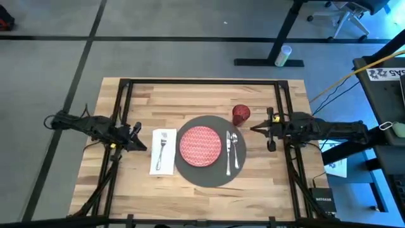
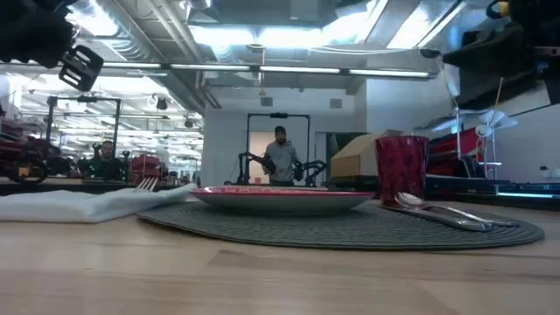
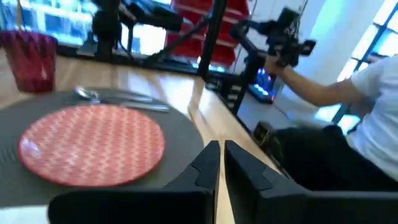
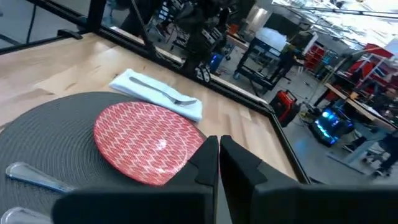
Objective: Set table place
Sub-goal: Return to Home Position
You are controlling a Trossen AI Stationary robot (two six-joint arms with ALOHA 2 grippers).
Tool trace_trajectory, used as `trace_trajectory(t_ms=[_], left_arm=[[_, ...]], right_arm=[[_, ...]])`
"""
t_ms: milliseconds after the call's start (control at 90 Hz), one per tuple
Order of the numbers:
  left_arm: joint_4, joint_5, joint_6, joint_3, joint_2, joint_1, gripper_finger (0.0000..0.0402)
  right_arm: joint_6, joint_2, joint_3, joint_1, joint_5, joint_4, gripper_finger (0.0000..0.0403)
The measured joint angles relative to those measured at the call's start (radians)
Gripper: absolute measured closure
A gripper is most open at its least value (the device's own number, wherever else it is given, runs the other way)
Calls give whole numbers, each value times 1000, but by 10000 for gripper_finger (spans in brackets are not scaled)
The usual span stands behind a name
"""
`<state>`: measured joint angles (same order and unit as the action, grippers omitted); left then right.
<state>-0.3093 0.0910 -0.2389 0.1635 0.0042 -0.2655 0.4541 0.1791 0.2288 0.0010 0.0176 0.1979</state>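
Singles — mat [image 1: 205, 178], plate [image 1: 200, 145], napkin [image 1: 166, 166], cup [image 1: 240, 114], fork [image 1: 162, 145], knife [image 1: 228, 155], spoon [image 1: 235, 149]

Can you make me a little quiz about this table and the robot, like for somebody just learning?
1. True or false: the fork lies on the napkin.
2. What lies on the mat next to the plate? A. knife and spoon. B. fork. C. napkin.
3. Are the left claw and the right claw open or shut?

Key: 1 true. 2 A. 3 shut, both holding nothing.
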Motion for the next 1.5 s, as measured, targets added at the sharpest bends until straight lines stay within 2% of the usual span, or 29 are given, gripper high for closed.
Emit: trace_trajectory(t_ms=[167,267,356,456,733,844,1011,1222,1411,1500], left_arm=[[9,-27,-42,-61,0,-2,396],[51,-27,-12,-69,-1,-3,396],[57,-25,12,-71,2,-3,396],[63,-19,31,-72,0,-4,396],[64,-52,112,-73,0,23,396],[68,-117,120,-74,0,55,396],[75,-226,153,-74,0,116,396],[76,-237,168,-74,0,199,396],[76,-260,159,-74,0,276,396],[76,-263,139,-74,0,309,396]], right_arm=[[-2,-113,-55,0,-5,18,403],[-9,-181,-115,0,-19,14,403],[-23,-172,-157,0,-19,-7,403],[-26,-164,-158,0,-2,-25,403],[-23,-175,-159,0,-41,-22,403],[-17,-175,-159,0,-115,-29,403],[-5,-175,-159,-2,-325,-44,403],[-4,-116,-159,-2,-481,-48,403],[-62,22,-158,-2,-639,-47,403],[-104,97,-158,-2,-661,-46,403]])
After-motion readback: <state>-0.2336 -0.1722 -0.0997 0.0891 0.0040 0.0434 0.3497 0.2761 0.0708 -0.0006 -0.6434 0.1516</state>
